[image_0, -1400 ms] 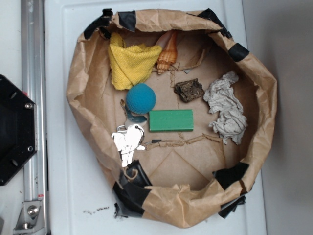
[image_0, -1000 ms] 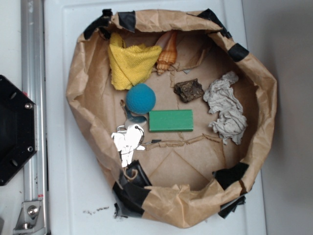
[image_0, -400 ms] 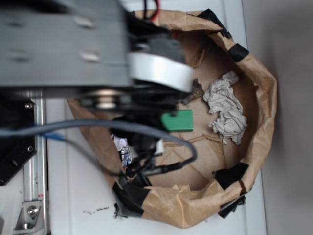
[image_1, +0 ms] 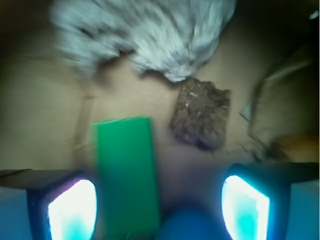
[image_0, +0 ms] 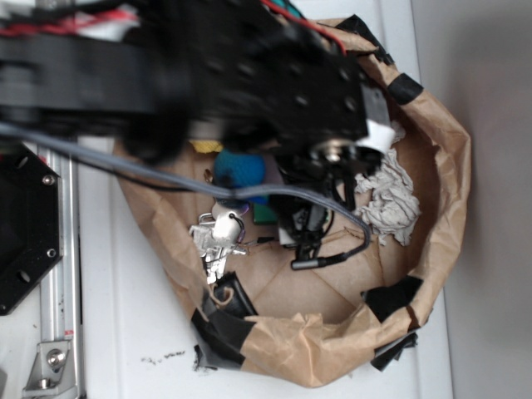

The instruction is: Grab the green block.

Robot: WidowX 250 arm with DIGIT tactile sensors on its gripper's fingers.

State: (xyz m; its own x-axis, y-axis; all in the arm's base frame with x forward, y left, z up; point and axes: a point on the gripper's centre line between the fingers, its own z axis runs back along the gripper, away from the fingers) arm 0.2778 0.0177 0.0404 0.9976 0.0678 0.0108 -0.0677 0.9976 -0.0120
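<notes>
A: Wrist view. Where does the green block (image_1: 127,175) lie relative to the gripper (image_1: 159,202)?

B: Below it, offset toward the left finger (image_1: 70,205), almost touching that finger's inner edge and well apart from the right finger (image_1: 247,207). Its long axis runs fore-aft, parallel to the fingers.

A: And the jaws?

B: Spread wide, holding nothing. The 2 fingers straddle the block and the blue ball (image_1: 187,225). Judgement: a shift left would centre the block before closing.
</notes>
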